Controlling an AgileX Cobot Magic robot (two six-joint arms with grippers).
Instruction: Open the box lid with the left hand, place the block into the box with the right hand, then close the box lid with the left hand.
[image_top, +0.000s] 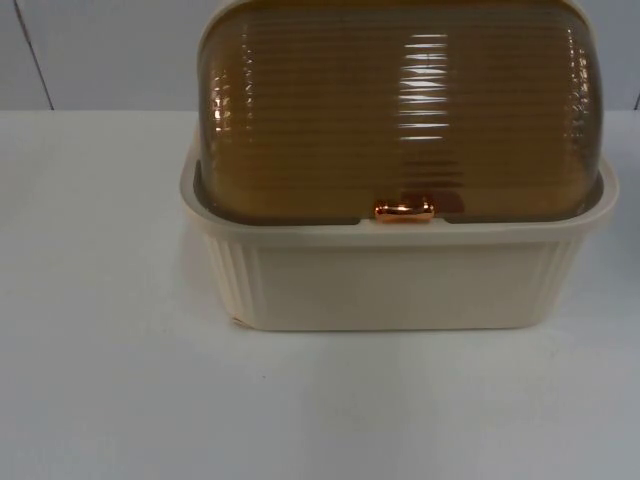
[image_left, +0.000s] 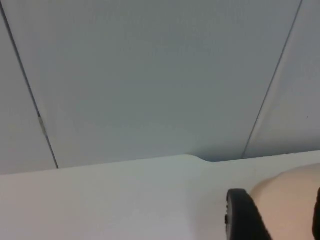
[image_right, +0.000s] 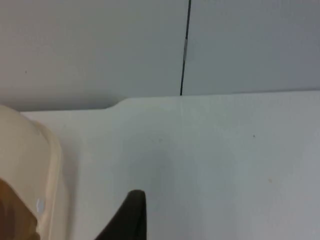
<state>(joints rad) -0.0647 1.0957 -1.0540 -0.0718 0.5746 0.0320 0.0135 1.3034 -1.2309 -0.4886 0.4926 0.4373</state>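
Note:
A cream ribbed box (image_top: 400, 285) stands in the middle of the white table, seen in the top view. Its amber ridged roll lid (image_top: 400, 110) is down. A small copper handle (image_top: 404, 211) sits at the lid's front edge, resting on the box rim. In the left wrist view my left gripper (image_left: 280, 220) is open above the table, and a rounded cream part of the box (image_left: 285, 200) shows between its black fingertips (image_left: 244, 215). In the right wrist view my right gripper (image_right: 127, 217) hovers over the table beside the box's cream corner (image_right: 35, 165).
The grey partition wall (image_top: 100, 50), with dark panel seams, rises behind the box at the table's far edge. Bare white table top (image_top: 120, 400) lies in front of the box and on both sides of it.

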